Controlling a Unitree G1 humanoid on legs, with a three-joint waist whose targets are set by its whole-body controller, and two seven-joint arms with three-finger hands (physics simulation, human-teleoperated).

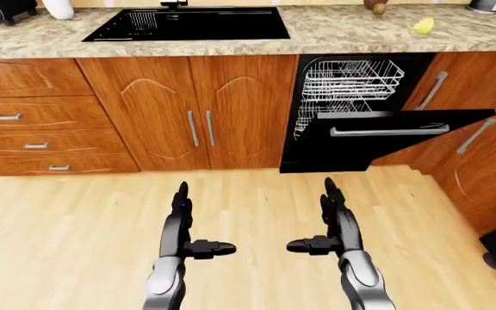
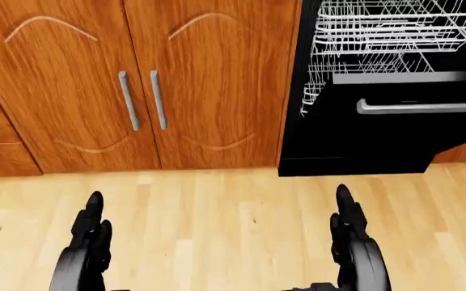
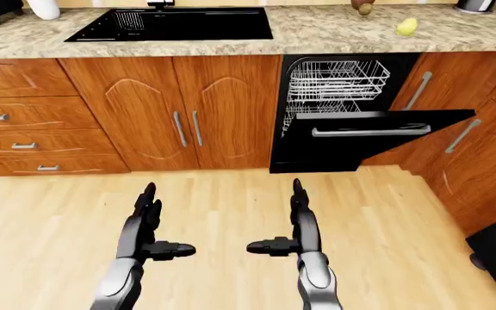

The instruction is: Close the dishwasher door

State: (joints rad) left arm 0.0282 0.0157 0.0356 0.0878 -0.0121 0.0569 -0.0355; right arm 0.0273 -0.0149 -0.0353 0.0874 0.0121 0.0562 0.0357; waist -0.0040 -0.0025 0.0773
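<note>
The black dishwasher door (image 1: 386, 139) hangs partly open, tilted out from the cabinet row, with a silver bar handle (image 1: 389, 131) across it. White wire racks (image 1: 352, 81) show in the opening above it. My left hand (image 1: 182, 219) and right hand (image 1: 330, 216) are both open over the wooden floor, fingers stretched toward the cabinets and thumbs turned inward. The right hand is below the door's lower left corner and well short of it. Neither hand holds anything.
A double wooden cupboard (image 1: 198, 116) stands left of the dishwasher, drawers (image 1: 32, 116) further left. A black sink (image 1: 187, 24) lies in the granite counter (image 1: 352, 35), with a yellow fruit (image 1: 422, 26). Angled cabinets (image 1: 489, 161) close in at the right.
</note>
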